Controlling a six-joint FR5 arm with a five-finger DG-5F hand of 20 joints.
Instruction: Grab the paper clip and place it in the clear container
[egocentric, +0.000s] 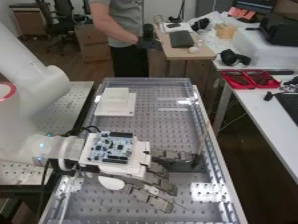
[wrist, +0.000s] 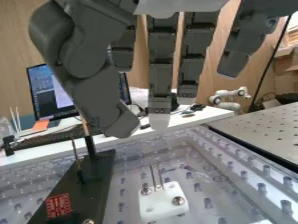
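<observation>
One robot hand: fingers straight and apart, gripping nothing, above the counter; lower it slowly, thumb and fingertips meeting on the wire together.
Clip: what looks like it, thin wire standing up from the white block; best pinched lightly near its top, then drawn straight up.
White block: avoid pressing or tipping it.
Black bar: beside the block; its upright rod could catch the thumb.
</observation>
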